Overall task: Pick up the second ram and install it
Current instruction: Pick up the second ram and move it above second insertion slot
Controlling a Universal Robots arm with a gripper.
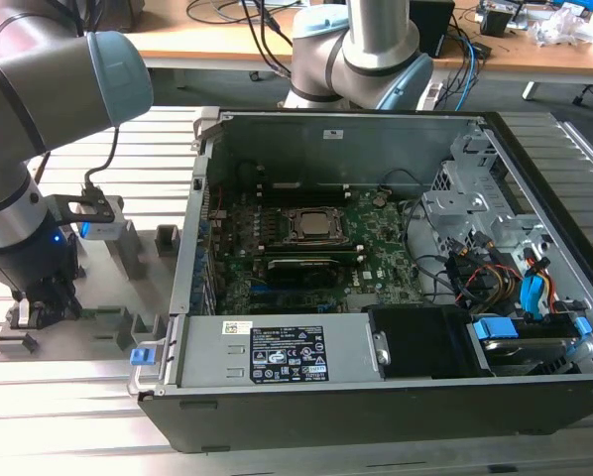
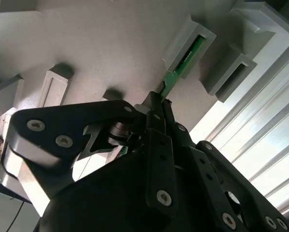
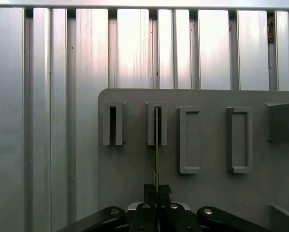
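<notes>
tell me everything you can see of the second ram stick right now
The second ram is a slim green circuit-board strip, seen edge-on in both wrist views. It stands on edge over the grey fixture plate, its far end sitting in a raised grey slotted holder. The gripper is shut on its middle part.

**Clamped at the slot**

The gripper pinches the middle of the second ram, a slim green strip. One end sits in a grey slotted block on the fixture plate, with a neighbouring block just beside.
</notes>
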